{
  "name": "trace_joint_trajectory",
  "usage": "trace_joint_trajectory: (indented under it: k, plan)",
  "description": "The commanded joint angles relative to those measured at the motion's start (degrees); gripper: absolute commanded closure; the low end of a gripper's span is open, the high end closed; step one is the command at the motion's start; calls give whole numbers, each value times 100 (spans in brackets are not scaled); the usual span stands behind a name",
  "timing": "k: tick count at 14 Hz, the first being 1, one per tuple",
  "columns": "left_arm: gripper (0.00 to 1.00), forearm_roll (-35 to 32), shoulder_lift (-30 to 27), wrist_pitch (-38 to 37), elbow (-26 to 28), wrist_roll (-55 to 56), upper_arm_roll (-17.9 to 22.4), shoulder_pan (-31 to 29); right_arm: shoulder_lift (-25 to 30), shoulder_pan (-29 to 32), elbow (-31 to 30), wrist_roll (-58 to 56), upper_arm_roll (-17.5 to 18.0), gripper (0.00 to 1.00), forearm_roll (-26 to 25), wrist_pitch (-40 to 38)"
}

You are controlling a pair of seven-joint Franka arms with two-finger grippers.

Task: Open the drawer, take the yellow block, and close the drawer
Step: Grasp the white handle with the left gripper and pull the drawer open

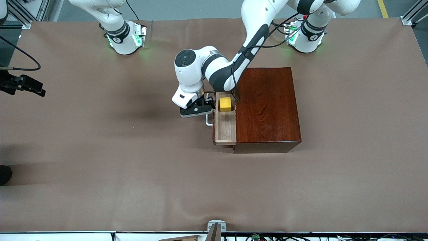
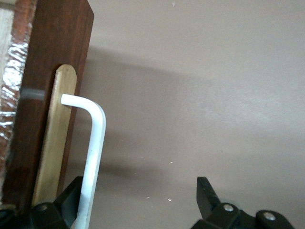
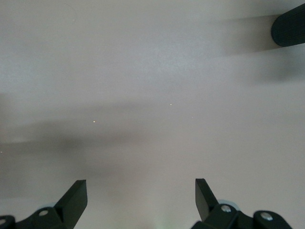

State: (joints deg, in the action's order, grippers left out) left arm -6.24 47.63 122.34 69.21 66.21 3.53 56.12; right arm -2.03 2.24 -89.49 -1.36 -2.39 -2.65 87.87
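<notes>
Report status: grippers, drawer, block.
Left gripper open at the drawer handle. Right gripper open over bare table. Drawer out, yellow block inside, unobstructed.

The left arm (image 1: 234,63) hides the drawer's (image 1: 225,129) end farthest from the front camera, and the white handle (image 2: 93,157) is cut off in the left wrist view.

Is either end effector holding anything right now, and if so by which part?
Nothing is held. The left end effector stands open around the drawer's white handle without clamping it; the right end effector waits open over bare table.
</notes>
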Motion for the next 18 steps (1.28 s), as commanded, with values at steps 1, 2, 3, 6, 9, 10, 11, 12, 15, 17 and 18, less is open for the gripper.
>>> trace_joint_trajectory:
  k: [1, 2, 3, 6, 9, 10, 11, 12, 15, 17, 18]
  plan:
    - [0, 387, 194, 738, -180, 384, -221, 74, -306, 215, 81, 21, 98, 0, -104, 116]
    - [0, 387, 194, 783, -180, 401, -221, 74, -385, 224, 81, 21, 89, 0, -95, 282]
    - [0, 387, 194, 818, -180, 401, -230, 74, -395, 241, 81, 21, 89, 0, -69, 336]
    - [0, 501, 220, 967, -241, 401, -247, 74, -465, 338, 72, 117, 89, 0, 106, 345]
    - [0, 501, 203, 1064, -241, 401, -248, 74, -614, 461, 81, 477, 89, 0, 545, 389]
    - [0, 475, 98, 751, -198, 393, -178, 74, -641, 444, 64, 496, 89, 0, 599, 563]
    - [0, 449, 71, 278, -215, 323, -160, 74, -650, 383, 20, 670, 98, 0, 599, 600]
    - [0, 449, 62, 265, -224, 331, -168, 57, -650, 365, 11, 1020, 98, 0, 608, 574]
    - [0, 466, 9, 299, -354, 331, -177, 30, -659, 181, -94, 2179, 124, 0, 835, 556]
    - [0, 501, -130, 300, -417, 375, -186, 21, -659, 101, -156, 2813, 124, 0, 1230, 382]
    - [0, 501, -271, 247, -417, 375, -186, 4, -659, 57, -156, 3103, 124, 0, 1328, 293]
